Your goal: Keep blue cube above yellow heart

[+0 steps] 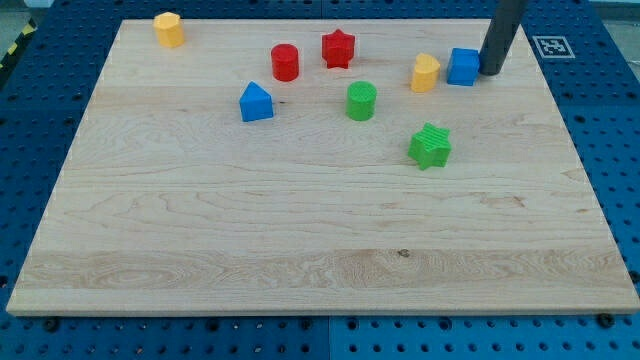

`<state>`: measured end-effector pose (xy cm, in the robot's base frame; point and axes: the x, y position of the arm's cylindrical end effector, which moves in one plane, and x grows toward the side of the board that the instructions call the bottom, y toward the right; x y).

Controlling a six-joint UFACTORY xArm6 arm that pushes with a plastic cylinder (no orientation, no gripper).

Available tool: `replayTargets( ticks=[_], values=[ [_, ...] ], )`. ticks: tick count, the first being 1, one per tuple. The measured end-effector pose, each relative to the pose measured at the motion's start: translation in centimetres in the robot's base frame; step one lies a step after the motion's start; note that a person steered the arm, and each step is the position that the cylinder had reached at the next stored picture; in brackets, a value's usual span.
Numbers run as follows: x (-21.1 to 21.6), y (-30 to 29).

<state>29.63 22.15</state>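
The blue cube sits near the view's top right of the wooden board. The yellow heart is just to its left, almost touching it and at about the same height in the view. My tip rests on the board right against the cube's right side; the dark rod rises out of the view's top.
A yellow block lies at the top left. A red cylinder and a red star are at top centre. A blue block, a green cylinder and a green star lie lower down.
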Motion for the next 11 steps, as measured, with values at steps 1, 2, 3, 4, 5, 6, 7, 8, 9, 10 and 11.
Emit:
replayTargets(
  ticks=[1,2,3,4,5,6,7,8,9,10,11],
  values=[
    [0.2,0.0],
    [2.9,0.0],
    [3.6,-0.3],
    [0.3,-1.2],
    [-2.2,-2.5],
    [-2.3,-2.6],
    [-0.2,-1.2],
    [0.9,-0.8],
    [0.9,-2.5],
    [0.0,-3.8],
    [-1.9,-3.9]
  ],
)
